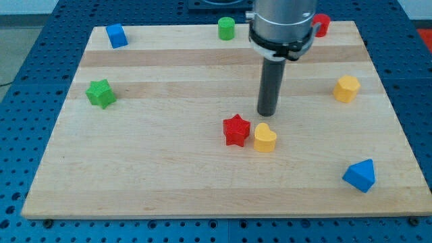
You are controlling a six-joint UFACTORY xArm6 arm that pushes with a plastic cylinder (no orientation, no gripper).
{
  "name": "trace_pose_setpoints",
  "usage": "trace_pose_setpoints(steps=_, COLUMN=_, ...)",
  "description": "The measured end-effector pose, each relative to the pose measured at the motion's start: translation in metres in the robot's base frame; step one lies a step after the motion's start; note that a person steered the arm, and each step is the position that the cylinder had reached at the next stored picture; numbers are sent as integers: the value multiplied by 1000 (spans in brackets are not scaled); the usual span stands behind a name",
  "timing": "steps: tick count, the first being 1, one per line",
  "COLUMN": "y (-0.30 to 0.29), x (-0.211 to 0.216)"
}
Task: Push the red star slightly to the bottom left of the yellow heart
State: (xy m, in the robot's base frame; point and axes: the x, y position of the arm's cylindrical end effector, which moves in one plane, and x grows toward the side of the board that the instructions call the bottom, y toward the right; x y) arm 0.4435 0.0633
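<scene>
Blue block (359, 175) lay nearest, right. Red star (236, 129) touched yellow heart (264, 138) on its left. My tip (267, 113), bare rod, nothing clamped, stood just beyond heart. Risk: tip clips heart, shoving both.

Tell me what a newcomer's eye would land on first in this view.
First, the dark rod coming down from the view's top, with my tip resting on the wooden board near its centre. Just below the tip sit the red star and the yellow heart, side by side and about touching, the star on the view's left. The other blocks lie scattered near the board's edges, such as the blue block at the view's bottom right.
</scene>
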Motion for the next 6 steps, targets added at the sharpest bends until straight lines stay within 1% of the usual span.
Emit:
trace_pose_setpoints(steps=2, y=-45, x=7)
trace_pose_setpoints(steps=3, y=-56, x=23)
trace_pose_setpoints(steps=4, y=-56, x=43)
trace_pose_setpoints(steps=5, y=-39, x=43)
trace_pose_setpoints(steps=6, y=-35, x=43)
